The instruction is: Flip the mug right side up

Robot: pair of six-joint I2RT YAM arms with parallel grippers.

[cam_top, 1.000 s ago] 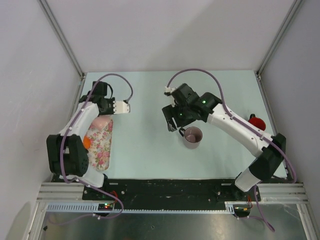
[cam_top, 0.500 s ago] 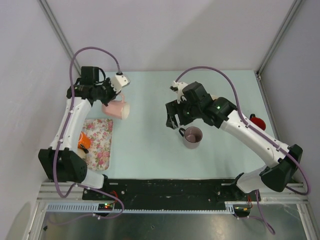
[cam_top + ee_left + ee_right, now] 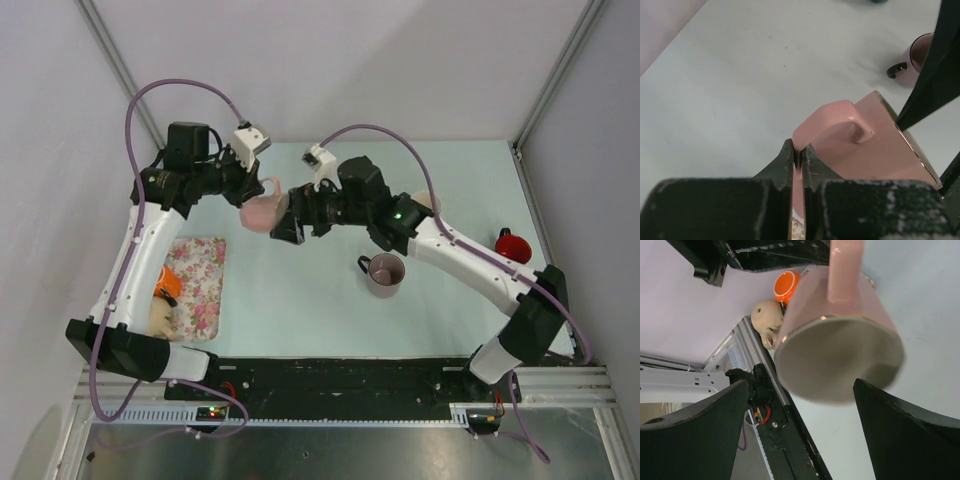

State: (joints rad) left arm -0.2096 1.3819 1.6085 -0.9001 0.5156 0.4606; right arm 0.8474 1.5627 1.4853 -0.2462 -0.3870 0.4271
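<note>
The left gripper (image 3: 797,154) is pinching the handle (image 3: 835,120) of the pink mug (image 3: 262,212), its two fingers closed tight on the thin loop. It is holding the mug on its side above the far-left part of the surface (image 3: 300,310), seemingly lifted off it. The mug's mouth is pointing right.

The right gripper (image 3: 288,222) is sitting just beside that mouth with its fingers spread wide and nothing between them. In the right wrist view the rim is filling the gap between the two dark fingers, so the mug looks lined up for a hand-over. It is not yet upright, and I judge the task to be partway along.

Several things could go wrong from here:
- The pinch on the handle is narrow, so a nudge from a right finger could make the mug swivel or slip.
- The right fingers are lying close outside the rim. A small misalignment could push the mug away rather than clamp it.
- If the left gripper lets go before the right one is firmly closed, the mug will be dropping onto the surface and may crack or roll.

A mauve mug (image 3: 385,273) is standing upright near the right arm. A floral tray (image 3: 205,265) is lying near-left. A sweeping turn could clip either of them.
</note>
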